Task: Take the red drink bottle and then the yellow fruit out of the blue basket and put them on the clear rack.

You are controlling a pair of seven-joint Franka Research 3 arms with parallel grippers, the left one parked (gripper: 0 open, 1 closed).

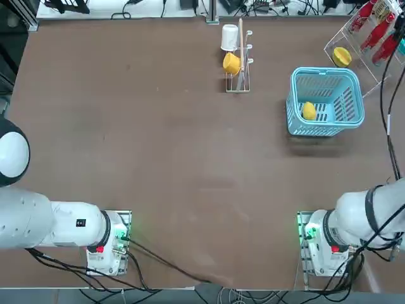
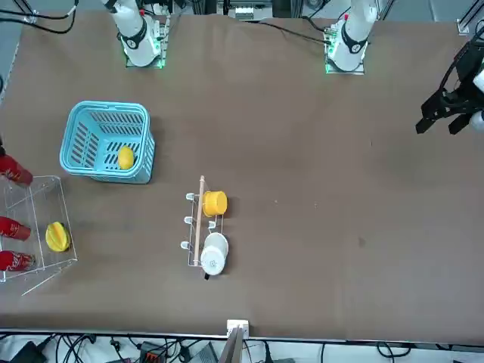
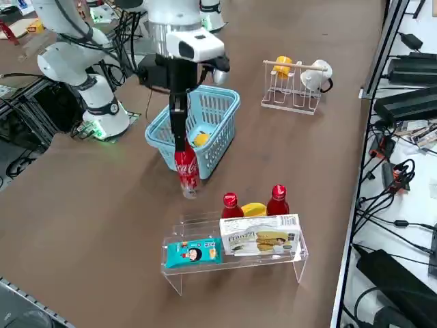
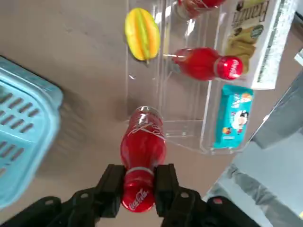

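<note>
My right gripper (image 3: 179, 133) is shut on the red drink bottle (image 3: 186, 171), which hangs straight down from the fingers over the table between the blue basket (image 3: 225, 96) and the clear rack (image 3: 205, 225). In the wrist view the gripper (image 4: 139, 182) clamps the bottle (image 4: 142, 146) just short of the rack (image 4: 184, 118). The yellow fruit (image 3: 201, 139) lies inside the basket (image 1: 326, 71), near one corner (image 1: 308, 111). From the front, the bottle (image 2: 11, 170) shows at the picture's edge above the rack (image 2: 45, 181).
On the rack stand two other red bottles (image 3: 230, 205) (image 3: 277, 200), a ribbed yellow fruit (image 3: 254, 209), a blue packet (image 3: 192, 252) and a cracker box (image 3: 259, 236). A wooden-post cup stand (image 1: 238, 57) holds a yellow and a white cup. Cables run along the table's right edge.
</note>
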